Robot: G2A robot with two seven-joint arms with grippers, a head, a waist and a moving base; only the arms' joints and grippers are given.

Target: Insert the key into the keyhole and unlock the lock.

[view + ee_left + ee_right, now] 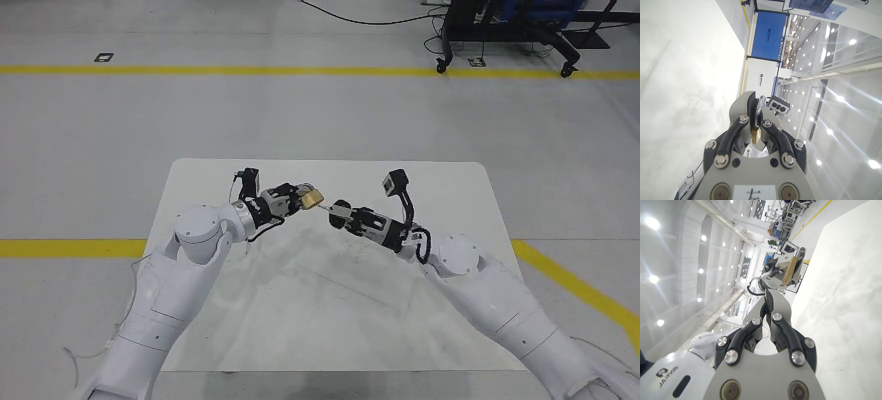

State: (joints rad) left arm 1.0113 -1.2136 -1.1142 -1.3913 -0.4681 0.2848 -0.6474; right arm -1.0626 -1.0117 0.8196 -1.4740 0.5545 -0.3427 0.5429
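Above the middle of the white table (300, 310), a brass padlock (313, 198) is held by my left gripper (300, 196), which is shut on it. In the left wrist view the silver shackle (761, 105) sits between the pads and the brass body (755, 136) points back toward the wrist. My right gripper (338, 211) faces the lock from the right, its fingers (779, 303) pressed together. A small pale key (326, 206) bridges the short gap to the lock's bottom end (785, 281). The pads hide most of the key.
Both arms hang over the bare tabletop (838, 294). Its far edge (330, 161) lies just behind the grippers. Yellow floor lines (200, 70) run past the table, and a black wheeled frame (510, 35) stands far back right.
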